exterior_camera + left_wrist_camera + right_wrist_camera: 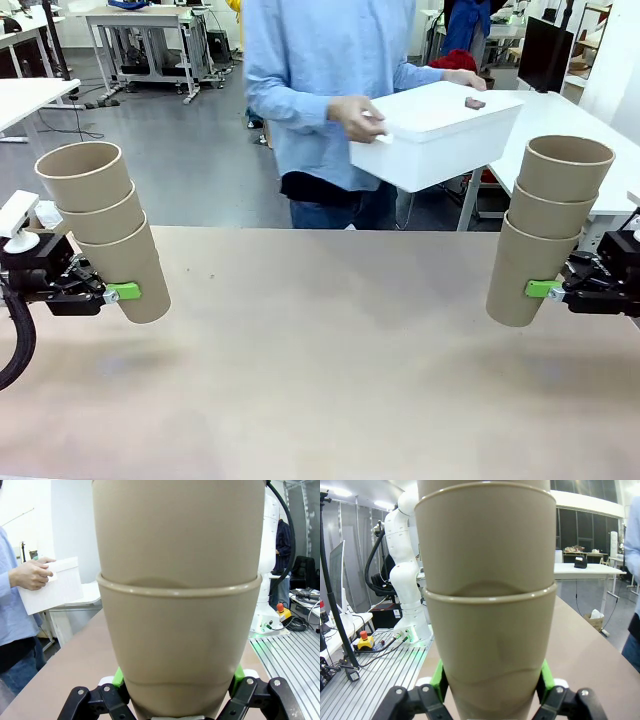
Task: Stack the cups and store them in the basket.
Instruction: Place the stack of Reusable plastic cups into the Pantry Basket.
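My left gripper [128, 292] is shut on the bottom cup of a stack of three tan cups [105, 230], held above the table at the left and leaning outward. At the right, my right gripper [540, 289] is shut on a second stack of three cups [545, 235]. Close up, the left stack [180, 610] sits between green pads [118, 676], and the right stack [487, 605] between its own pads [438, 681]. A person at the far side holds the white basket [430, 135] in the air with both hands; the basket [50, 587] is seen at the left in the left wrist view.
The brown table [320, 370] stretches bare between the two stacks. White tables [570, 120] and desks stand behind the person. A small dark handle opening shows in the basket's side.
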Robot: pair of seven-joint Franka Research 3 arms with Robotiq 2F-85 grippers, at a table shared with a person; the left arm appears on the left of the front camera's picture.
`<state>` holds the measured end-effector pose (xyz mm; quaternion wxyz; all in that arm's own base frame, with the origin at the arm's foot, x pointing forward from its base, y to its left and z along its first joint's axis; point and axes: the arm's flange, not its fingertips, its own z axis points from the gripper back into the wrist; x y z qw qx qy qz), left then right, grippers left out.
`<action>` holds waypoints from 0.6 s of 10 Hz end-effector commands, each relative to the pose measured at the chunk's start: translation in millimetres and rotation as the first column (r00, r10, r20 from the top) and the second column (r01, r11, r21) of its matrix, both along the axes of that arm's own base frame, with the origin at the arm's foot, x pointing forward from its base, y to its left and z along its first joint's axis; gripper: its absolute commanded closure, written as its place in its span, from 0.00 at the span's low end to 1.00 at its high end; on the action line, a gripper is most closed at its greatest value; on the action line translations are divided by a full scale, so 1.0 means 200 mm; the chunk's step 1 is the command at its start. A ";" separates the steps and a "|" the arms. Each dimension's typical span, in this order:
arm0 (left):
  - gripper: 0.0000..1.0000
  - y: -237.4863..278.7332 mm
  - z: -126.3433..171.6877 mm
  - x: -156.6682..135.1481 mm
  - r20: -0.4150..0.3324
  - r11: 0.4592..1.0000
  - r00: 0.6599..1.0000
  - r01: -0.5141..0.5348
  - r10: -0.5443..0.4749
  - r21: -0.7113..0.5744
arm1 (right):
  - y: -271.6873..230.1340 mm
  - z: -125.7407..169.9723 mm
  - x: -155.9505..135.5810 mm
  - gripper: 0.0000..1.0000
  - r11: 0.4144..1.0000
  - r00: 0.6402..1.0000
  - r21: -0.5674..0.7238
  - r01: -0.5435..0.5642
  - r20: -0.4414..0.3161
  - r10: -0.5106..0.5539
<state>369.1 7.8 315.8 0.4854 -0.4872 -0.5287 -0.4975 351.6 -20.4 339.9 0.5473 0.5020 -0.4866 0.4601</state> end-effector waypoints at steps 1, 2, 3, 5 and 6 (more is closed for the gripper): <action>0.14 0.00 0.02 0.01 0.012 1.000 1.000 -0.009 0.009 -0.018 | 0.01 0.02 0.01 0.15 1.000 1.000 -0.002 -0.003 0.009 0.003; 0.14 0.00 0.02 0.01 0.012 1.000 1.000 -0.009 0.009 -0.018 | 0.01 0.02 0.01 0.15 1.000 1.000 -0.002 -0.003 0.009 0.003; 0.14 0.00 0.02 0.01 0.012 1.000 1.000 -0.009 0.009 -0.018 | 0.01 0.02 0.01 0.15 1.000 1.000 -0.002 -0.003 0.009 0.003; 0.14 0.00 0.02 0.01 0.012 1.000 1.000 -0.009 0.009 -0.018 | 0.01 0.02 0.01 0.15 1.000 1.000 -0.002 -0.003 0.009 0.003; 0.14 0.00 0.02 0.01 0.012 1.000 1.000 -0.009 0.009 -0.018 | 0.01 0.02 0.01 0.15 1.000 1.000 -0.002 -0.003 0.009 0.003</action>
